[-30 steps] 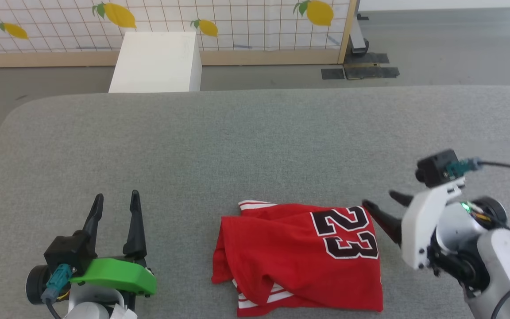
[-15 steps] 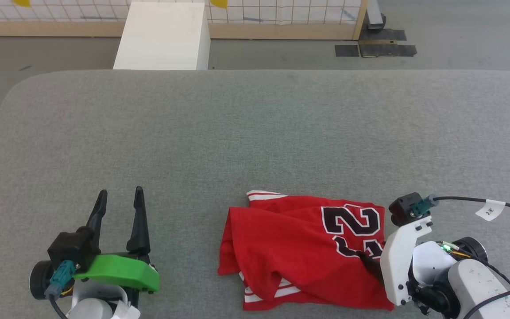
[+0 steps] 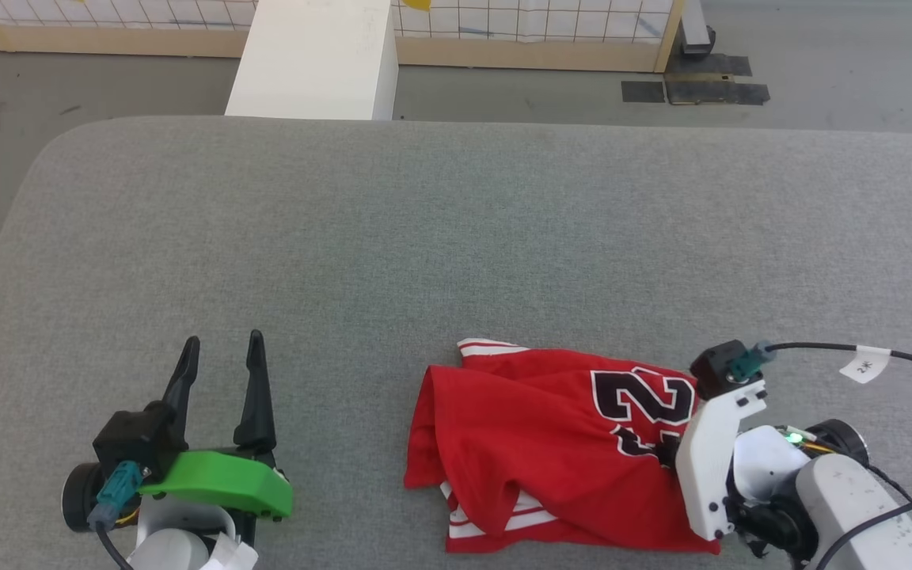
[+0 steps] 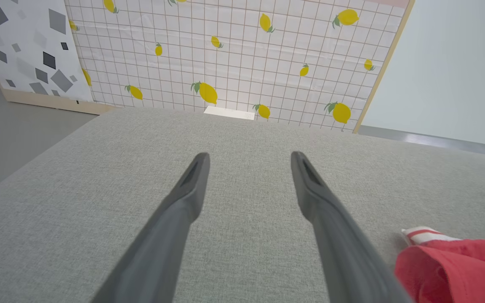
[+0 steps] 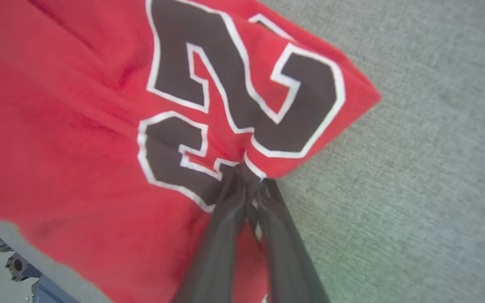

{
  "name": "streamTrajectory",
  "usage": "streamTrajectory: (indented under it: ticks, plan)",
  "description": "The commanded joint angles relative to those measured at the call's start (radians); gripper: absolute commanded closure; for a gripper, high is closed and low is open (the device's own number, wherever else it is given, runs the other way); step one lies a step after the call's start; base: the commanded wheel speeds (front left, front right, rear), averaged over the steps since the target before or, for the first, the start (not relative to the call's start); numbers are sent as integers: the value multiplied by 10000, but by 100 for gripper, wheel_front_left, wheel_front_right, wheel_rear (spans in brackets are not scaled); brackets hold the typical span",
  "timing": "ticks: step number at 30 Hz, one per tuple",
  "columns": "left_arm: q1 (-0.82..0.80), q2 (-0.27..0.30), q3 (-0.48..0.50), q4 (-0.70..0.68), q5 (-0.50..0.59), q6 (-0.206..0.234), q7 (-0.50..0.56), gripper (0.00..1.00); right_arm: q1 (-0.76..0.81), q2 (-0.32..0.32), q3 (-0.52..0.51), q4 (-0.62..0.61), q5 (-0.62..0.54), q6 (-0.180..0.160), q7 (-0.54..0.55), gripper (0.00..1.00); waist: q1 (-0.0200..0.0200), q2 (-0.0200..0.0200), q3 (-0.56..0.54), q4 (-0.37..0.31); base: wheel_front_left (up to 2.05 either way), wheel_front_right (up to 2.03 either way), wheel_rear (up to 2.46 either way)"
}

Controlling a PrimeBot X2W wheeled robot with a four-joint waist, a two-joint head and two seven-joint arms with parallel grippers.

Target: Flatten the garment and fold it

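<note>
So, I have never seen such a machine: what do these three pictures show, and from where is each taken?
It is a two-armed robot. One picture looks down from its head; two come from cameras on its wrists. On the grey padded surface lies a crumpled red garment with a black-and-white number. The left gripper is apart from it, jaws open and empty. The right gripper has its jaws shut on the garment's edge, by the number.
</note>
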Motion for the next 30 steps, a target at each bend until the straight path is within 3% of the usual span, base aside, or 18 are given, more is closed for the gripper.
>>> streamTrajectory:
  ticks: [1, 5, 9, 16, 23, 30]
  plan:
    - [-118, -30, 18, 14, 17, -38, -74, 0, 138, 39, 266, 145, 76, -15, 17, 100, 0, 0, -67, -37, 0, 0, 0]
    - [-102, -20, 3, 22, 38, -105, -75, 0, -106, -434, 761, -553, 256, -15, -63, 100, 0, 0, -157, -286, 0, 0, 0]
    - [-130, -80, 49, -43, 41, -142, -75, 0, -357, -1331, 1339, -1419, 462, -15, 166, 100, 0, 0, -151, -947, 0, 0, 0]
    - [-331, -178, 54, -119, 185, -172, -75, 0, -1009, -3171, 1712, -2151, 901, -15, 660, 100, 0, 0, 264, -2997, 0, 0, 0]
    - [-1007, -147, 82, -218, 414, -54, -75, 0, -2057, -4171, 1447, -1338, 1061, -15, 154, 100, 0, 0, 1226, -4479, 0, 0, 0]
    - [-1743, 277, -54, -848, 924, 115, 446, 0, -3382, -4584, 644, 486, 956, -15, -1059, 100, 0, 0, 2692, -4581, 0, 0, 0]
